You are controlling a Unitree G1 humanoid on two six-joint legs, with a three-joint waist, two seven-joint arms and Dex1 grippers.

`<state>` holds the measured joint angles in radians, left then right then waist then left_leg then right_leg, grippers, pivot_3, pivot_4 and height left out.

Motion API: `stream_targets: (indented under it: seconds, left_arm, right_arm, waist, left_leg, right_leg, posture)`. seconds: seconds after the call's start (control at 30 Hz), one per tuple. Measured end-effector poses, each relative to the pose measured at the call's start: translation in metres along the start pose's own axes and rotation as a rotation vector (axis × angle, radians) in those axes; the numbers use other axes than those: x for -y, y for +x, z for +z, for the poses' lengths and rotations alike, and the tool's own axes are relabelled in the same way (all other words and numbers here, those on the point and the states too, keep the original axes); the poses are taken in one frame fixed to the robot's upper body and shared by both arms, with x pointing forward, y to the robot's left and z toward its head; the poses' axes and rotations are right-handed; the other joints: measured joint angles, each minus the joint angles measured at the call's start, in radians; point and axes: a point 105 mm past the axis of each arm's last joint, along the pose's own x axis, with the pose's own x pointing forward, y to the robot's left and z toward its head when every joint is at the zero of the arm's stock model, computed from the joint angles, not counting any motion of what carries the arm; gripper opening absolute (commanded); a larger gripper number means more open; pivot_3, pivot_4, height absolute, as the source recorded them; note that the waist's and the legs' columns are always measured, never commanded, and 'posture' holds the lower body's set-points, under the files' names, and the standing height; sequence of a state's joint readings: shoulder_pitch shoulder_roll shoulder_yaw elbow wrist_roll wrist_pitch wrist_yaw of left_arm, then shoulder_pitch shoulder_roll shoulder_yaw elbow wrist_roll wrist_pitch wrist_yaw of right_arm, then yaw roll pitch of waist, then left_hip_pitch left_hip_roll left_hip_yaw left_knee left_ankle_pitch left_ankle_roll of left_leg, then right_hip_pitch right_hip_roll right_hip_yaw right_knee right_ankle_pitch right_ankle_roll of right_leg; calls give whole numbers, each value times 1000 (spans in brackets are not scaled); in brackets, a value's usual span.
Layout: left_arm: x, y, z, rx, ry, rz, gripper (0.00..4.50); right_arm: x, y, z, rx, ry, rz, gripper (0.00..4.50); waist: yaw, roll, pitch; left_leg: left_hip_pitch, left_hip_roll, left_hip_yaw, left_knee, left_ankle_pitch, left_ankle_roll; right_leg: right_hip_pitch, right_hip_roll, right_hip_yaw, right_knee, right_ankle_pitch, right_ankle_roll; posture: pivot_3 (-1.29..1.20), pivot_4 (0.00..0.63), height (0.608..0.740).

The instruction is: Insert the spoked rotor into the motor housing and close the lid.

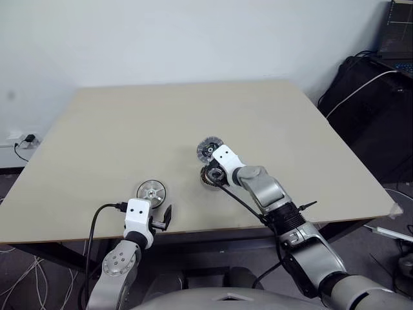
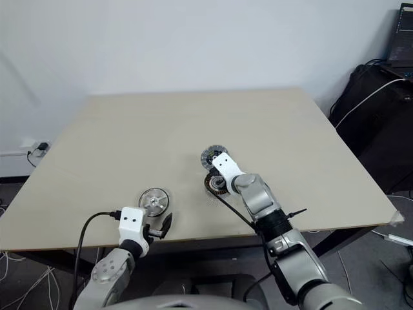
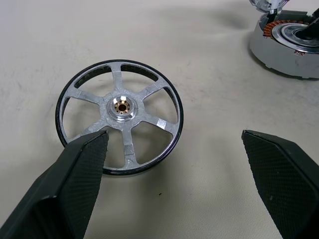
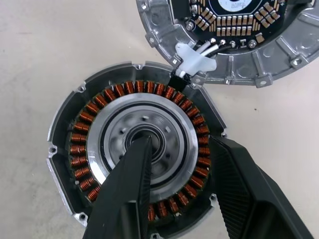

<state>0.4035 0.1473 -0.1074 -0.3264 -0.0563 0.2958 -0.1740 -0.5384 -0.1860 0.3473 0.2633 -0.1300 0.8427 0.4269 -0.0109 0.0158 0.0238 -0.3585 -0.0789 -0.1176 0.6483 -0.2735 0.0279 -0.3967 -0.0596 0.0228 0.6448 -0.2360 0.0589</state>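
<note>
Beige worktop [image 1: 97, 148] carries the spoked rotor [image 3: 119, 116] before the wide left fingers [image 3: 79, 169], while the right fingers [image 4: 134, 184], half-spread, hover at the motor housing [image 4: 99, 129] beside its lid [image 4: 249, 55], probably for insertion.

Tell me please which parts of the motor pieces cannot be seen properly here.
- Centre of the motor housing: right wrist view, covered by the right gripper.
- Far part of the lid: right wrist view, cut off by the picture edge; eye views, too small for detail.
- Near rim of the spoked rotor: left wrist view, behind the left gripper.
</note>
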Motion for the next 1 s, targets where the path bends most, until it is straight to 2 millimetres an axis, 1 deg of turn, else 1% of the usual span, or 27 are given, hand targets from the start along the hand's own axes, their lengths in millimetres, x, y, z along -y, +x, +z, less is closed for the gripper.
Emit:
stream_targets:
  seconds: [0.6, 0.63, 0.7, 0.8, 1.0]
  left_arm:
    - [1, 0, -1, 5, -14, 15, 4500]
    - [1, 0, 0, 8, -16, 17, 4500]
    - [1, 0, 1, 14, -17, 20, 4500]
    - [1, 0, 1, 15, -17, 22, 4500]
    - [1, -1, 0, 13, -21, 24, 4500]
  right_arm:
    - [-7, 0, 3, -15, -69, 25, 1908]
    - [-7, 1, 3, -15, -70, 25, 1528]
    - [-8, 1, 3, -17, -69, 31, 1030]
    - [-9, 2, 2, -21, -68, 33, 48]
    - [-9, 3, 3, -20, -69, 34, 15]
  waist:
    - [0, 0, 0]
    - [0, 0, 0]
    - [0, 0, 0]
    - [0, 0, 0]
    - [-1, 0, -1]
  left_leg:
    - [0, 0, 0, 0, 0, 0]
    - [0, 0, 0, 0, 0, 0]
    - [0, 0, 0, 0, 0, 0]
    - [0, 0, 0, 0, 0, 0]
    - [0, 0, 0, 0, 0, 0]
  right_leg:
    - [0, 0, 0, 0, 0, 0]
    - [0, 0, 0, 0, 0, 0]
    - [0, 0, 0, 0, 0, 0]
    - [0, 0, 0, 0, 0, 0]
    - [0, 0, 0, 0, 0, 0]
  posture:
    - [0, 0, 740]
    - [0, 0, 740]
    - [0, 0, 740]
    - [0, 0, 740]
    - [0, 0, 740]
